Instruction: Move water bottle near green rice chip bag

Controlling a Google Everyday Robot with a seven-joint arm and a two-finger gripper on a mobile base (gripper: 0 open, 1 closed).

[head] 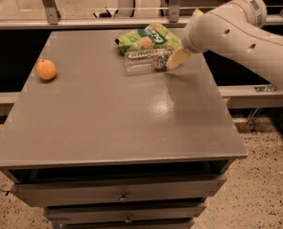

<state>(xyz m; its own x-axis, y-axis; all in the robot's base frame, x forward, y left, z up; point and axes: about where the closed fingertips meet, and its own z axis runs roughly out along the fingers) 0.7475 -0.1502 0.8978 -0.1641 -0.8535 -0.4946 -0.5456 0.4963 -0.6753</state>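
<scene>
Lying on its side near the back of the grey table [107, 118], the water bottle [142, 61] sits just in front of the green rice chip bag [148, 37]. It's either touching the bag's front edge or overlapping it a bit, honestly can't say which. The bottle runs roughly left to right, with its red-and-white label end pointing right, toward the gripper [173, 62].

The gripper is right at that end of the bottle, low over the tabletop, and its tan end is up against the label part. Whether it's actually clamped on the bottle or just sitting beside it, I can't tell from this angle. The big white arm [227, 23] comes in from the upper right and slopes down to that spot, covering the table's back right corner.

The bag lies flat near the back edge, a little right of centre, with white lettering and pale round chips showing on top. Way over on the left side there's a small orange fruit [46, 69], well apart from both the bottle and the bag. Under the tabletop you can see a couple of drawer fronts [122, 194] with small knobs, and there's a speckled floor [260, 194] off to the right.
</scene>
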